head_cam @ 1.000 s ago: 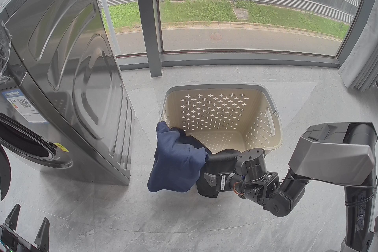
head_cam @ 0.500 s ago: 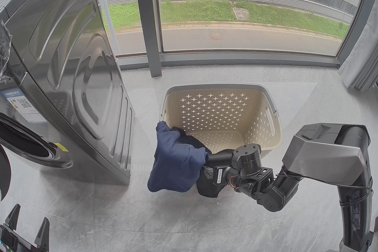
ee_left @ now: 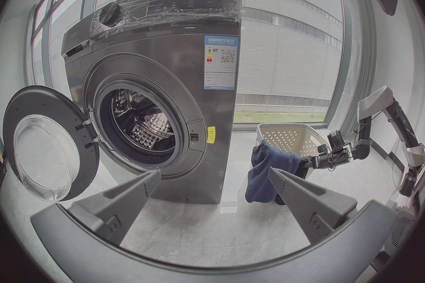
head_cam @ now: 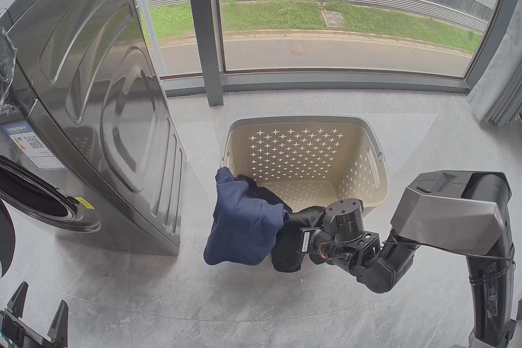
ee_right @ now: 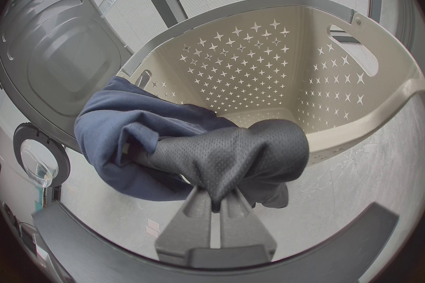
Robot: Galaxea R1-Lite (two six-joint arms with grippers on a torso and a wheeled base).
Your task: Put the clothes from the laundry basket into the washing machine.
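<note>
I have the dark grey perforated garment [ee_right: 230, 151] pinched in my right gripper [ee_right: 215, 202]. The fingers are pressed together on a bunched fold of it, just outside the near rim of the laundry basket [head_cam: 304, 119]. The cloth bulges above the fingertips and sags over them. Its far end runs into the folds of a navy blue garment [head_cam: 244, 224] touching it on the left side. The blue garment lies over the basket's near left corner and hangs down the outside wall toward the floor [head_cam: 163, 300]. I cannot tell whether its lower edge touches the tiles.

The basket is cream with star-shaped holes and a grey rim. It stands upright on the floor, and I can see its bare bottom behind the two garments.

The washing machine [ee_left: 177, 58] stands to the basket's left, near it but apart. Its round door [ee_left: 48, 142] is swung wide open to the side, and the steel drum [ee_left: 141, 124] shows through the opening.

My left gripper [ee_left: 212, 172] hangs low in front of the machine, well apart from the clothes. Its fingers are spread wide with nothing between them.

Behind the basket is a large window [head_cam: 337, 1], with a pale curtain [head_cam: 497, 88] at its right end.
</note>
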